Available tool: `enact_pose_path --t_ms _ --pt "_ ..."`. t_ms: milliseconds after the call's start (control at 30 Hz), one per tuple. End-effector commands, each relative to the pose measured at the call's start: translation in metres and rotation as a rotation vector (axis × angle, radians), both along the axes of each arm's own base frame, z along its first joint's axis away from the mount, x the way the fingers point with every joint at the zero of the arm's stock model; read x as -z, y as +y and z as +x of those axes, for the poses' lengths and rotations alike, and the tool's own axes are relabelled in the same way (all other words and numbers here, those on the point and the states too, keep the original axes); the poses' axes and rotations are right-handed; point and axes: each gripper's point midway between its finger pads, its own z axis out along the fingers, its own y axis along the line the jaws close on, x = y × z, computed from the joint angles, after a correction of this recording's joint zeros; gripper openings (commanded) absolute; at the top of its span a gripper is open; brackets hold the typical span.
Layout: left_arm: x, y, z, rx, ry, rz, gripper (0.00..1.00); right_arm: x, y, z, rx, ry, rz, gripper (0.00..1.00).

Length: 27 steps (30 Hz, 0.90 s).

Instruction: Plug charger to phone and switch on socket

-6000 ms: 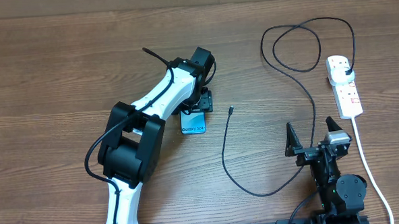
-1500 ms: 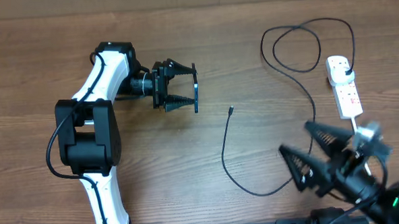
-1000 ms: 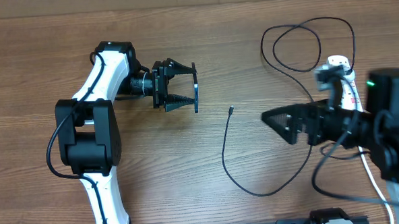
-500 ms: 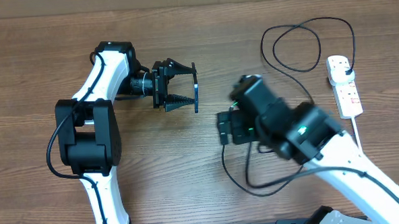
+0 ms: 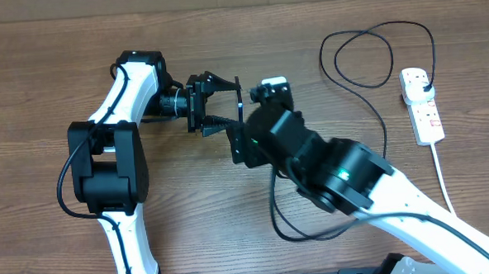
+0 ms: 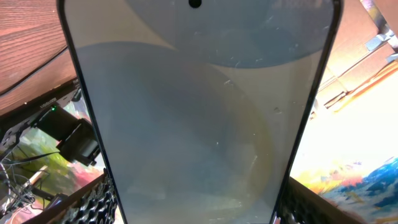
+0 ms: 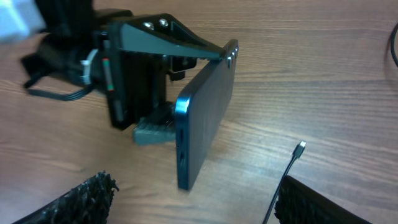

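Observation:
My left gripper (image 5: 227,113) is shut on the phone (image 5: 239,112) and holds it on its long edge well above the table. The grey screen of the phone (image 6: 199,112) fills the left wrist view. In the right wrist view the phone (image 7: 205,118) shows its blue-black back and end edge. My right gripper (image 7: 199,208) is open and empty, just in front of that end. The charger's connector tip (image 7: 301,147) lies on the wood by my right finger (image 7: 317,202). Its black cable (image 5: 373,53) loops over to the white socket (image 5: 425,112), where the black plug (image 5: 422,84) sits.
The socket's thick white cord (image 5: 445,182) runs down the right side towards the front edge. My right arm (image 5: 345,178) lies across the middle of the table and covers part of the black cable. Bare wood lies at the far left and front left.
My right arm has swung from the right side leftwards across the table to the phone, and now covers the connector tip in the overhead view. The left arm has lifted the phone.

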Motion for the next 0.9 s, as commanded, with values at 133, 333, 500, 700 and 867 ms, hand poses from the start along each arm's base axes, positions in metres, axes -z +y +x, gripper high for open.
enact_pose_path --t_ms 133,333,500,700,867 --pt "-0.008 0.001 0.007 -0.020 -0.037 -0.025 0.56 0.012 0.002 0.032 0.115 -0.068 -0.068 0.78" --pt "-0.008 0.001 0.007 -0.020 -0.038 -0.025 0.57 0.009 0.003 0.035 0.123 -0.087 -0.058 0.72" --pt "-0.007 0.001 0.009 -0.019 -0.071 -0.028 0.57 0.009 0.004 0.034 0.118 -0.081 -0.054 0.63" --pt "-0.007 0.001 0.009 -0.020 -0.080 -0.029 0.57 0.010 0.007 0.033 0.105 -0.072 -0.045 0.57" --pt "-0.007 0.001 0.009 -0.020 -0.080 -0.029 0.56 0.020 0.018 0.036 0.086 -0.057 -0.037 0.57"
